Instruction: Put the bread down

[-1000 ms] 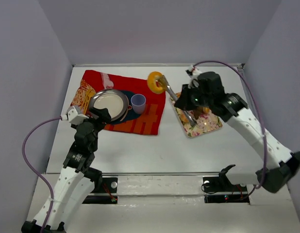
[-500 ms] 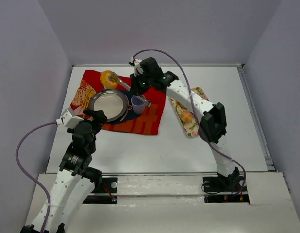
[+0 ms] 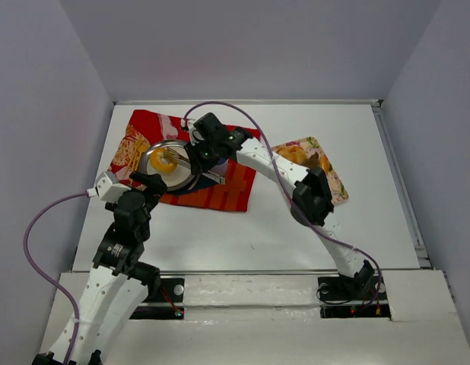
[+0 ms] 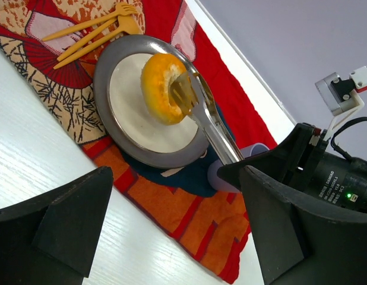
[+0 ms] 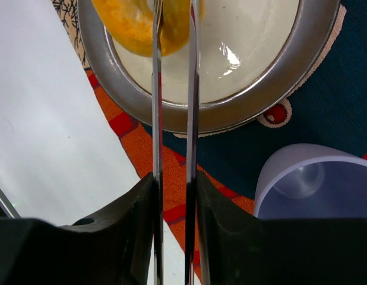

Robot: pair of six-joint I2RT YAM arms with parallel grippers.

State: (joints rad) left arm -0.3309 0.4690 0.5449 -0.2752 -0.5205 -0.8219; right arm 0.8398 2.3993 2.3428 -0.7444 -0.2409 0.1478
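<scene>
The bread [image 3: 167, 161], a golden-yellow ring, is on the cream inside of the grey-rimmed plate [image 3: 151, 151], leaning a little. In the left wrist view the bread [image 4: 160, 89] has the tips of the metal tongs [image 4: 210, 127] round one side of its ring. My right gripper [image 5: 174, 184] is shut on the two tongs blades [image 5: 192, 119], which stand slightly apart with the bread [image 5: 136, 27] between their ends above the plate [image 5: 278, 89]. My left gripper [image 4: 174, 178] is open and empty, well above the near edge of the red cloth [image 4: 225, 231].
A lilac cup [image 5: 314, 178] stands on the cloth right beside the plate and the tongs. Yellow plastic cutlery [image 4: 94, 29] lies on the cloth's far left. A floral tray [image 3: 330, 179] holding several golden-brown breads [image 3: 292, 154] sits to the right.
My right arm has swung left from the floral tray across the cloth and brought the bread in the tongs down onto the plate. The left arm has barely moved.
</scene>
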